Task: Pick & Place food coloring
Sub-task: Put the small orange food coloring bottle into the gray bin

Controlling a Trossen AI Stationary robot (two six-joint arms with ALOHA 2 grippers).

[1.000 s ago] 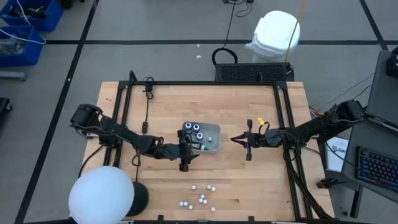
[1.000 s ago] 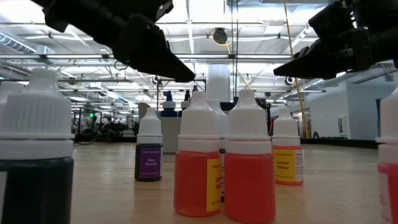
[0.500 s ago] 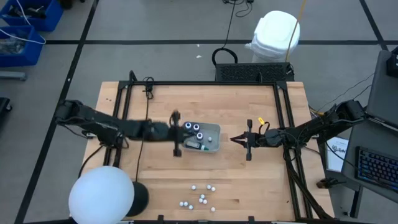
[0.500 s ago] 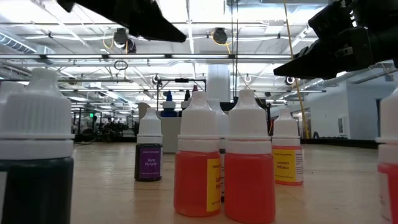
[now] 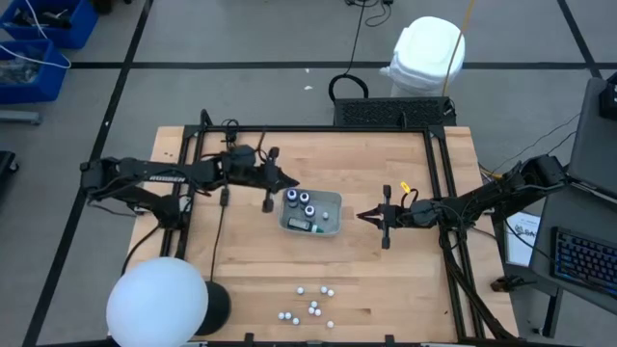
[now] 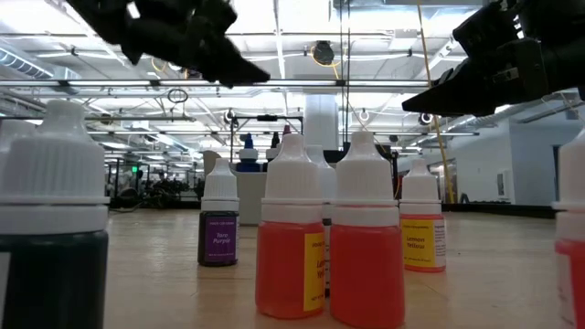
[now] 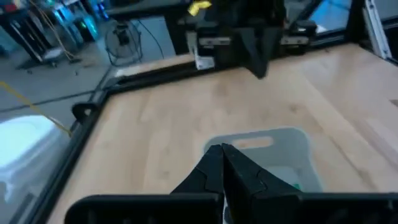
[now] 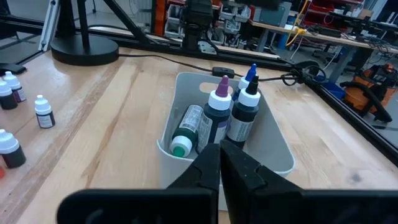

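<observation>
Butcher-block wood table, planked grain, black rail frame at the edges. Translucent grey tray mid-table, rounded corners: three larger bottles upright plus one green-capped lying flat inside. Small food coloring bottles cluster near the front edge, white ribbed caps; readable labels "Lemon Yellow" and "Purple". Bare wood all round the tray. Left gripper empty, fingers pressed together, just beside the tray's left end. Right gripper likewise closed, empty, just right of tray.
</observation>
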